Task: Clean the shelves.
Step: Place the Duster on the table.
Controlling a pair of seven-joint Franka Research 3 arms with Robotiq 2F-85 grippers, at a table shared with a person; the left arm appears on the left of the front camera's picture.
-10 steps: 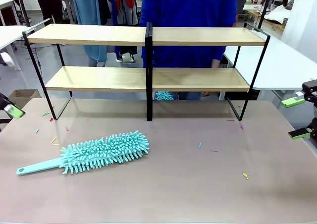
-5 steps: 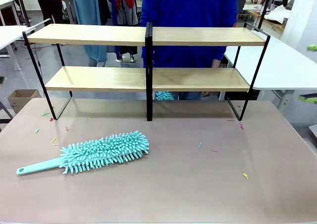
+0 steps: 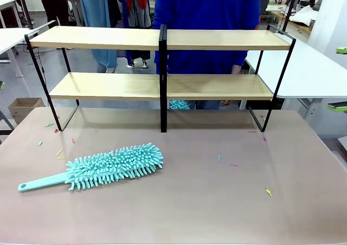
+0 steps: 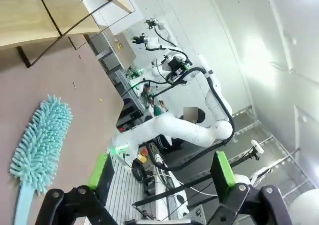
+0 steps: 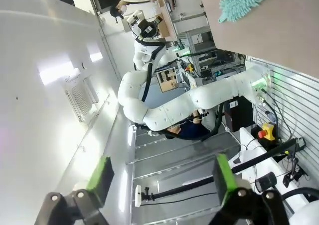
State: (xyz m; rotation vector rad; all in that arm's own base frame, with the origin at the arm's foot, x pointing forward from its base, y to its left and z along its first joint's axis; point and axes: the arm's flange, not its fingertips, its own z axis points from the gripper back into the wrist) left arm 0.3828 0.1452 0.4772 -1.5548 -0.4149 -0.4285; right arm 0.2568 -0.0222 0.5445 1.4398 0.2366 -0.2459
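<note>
The shelves (image 3: 108, 38), two light wooden boards in a black frame with a centre post, stand at the table's far side; a corner of the shelves (image 4: 30, 16) shows in the left wrist view. A teal fluffy duster (image 3: 108, 166) lies flat on the table in front of them, handle pointing left. The duster (image 4: 42, 140) lies well ahead of my left gripper (image 4: 162, 172), which hangs open and empty off the table's side. My right gripper (image 5: 162, 180) is open and empty too, far from the duster (image 5: 241, 1). Its green pads (image 3: 337, 107) peek in at the front view's right edge.
Small coloured scraps (image 3: 268, 191) lie scattered over the brown table (image 3: 217, 201). A person in blue (image 3: 209, 12) stands behind the shelves, and a bit of teal fluff (image 3: 179, 104) shows under the lower board. White tables (image 3: 303, 66) flank both sides.
Both grippers have drawn outward: the left has slipped off the left edge, the right has moved to the very right edge and its pads stand wider apart. The duster has not moved.
</note>
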